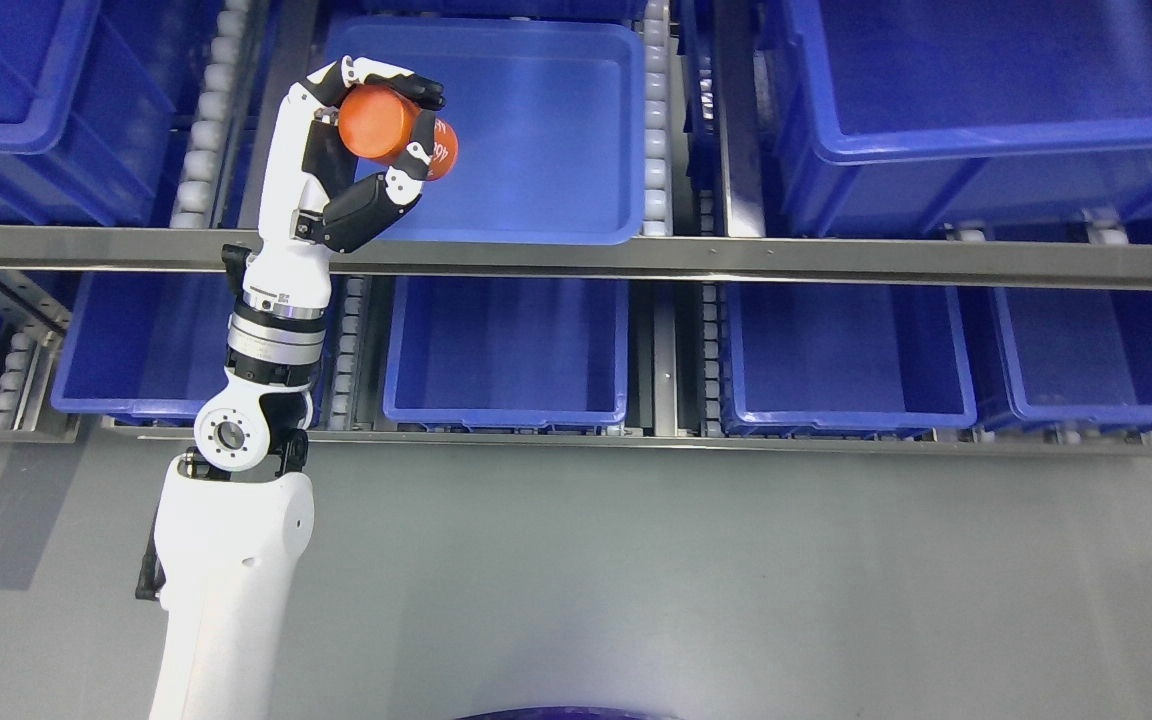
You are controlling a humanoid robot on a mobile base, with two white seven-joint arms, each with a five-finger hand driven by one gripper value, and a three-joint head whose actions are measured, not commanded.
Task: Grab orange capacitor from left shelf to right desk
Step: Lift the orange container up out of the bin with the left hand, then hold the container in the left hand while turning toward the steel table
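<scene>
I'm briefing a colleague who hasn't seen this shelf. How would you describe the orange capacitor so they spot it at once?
Start at the steel shelf rail crossing the picture, then follow the white arm rising from the lower left. Its left robot hand is closed around the orange capacitor, a short cylinder held over the upper blue bin. It is the only orange thing among blue bins.

One orange capacitor [398,136], one robot hand [356,150], about eight blue bins [536,150]
</scene>
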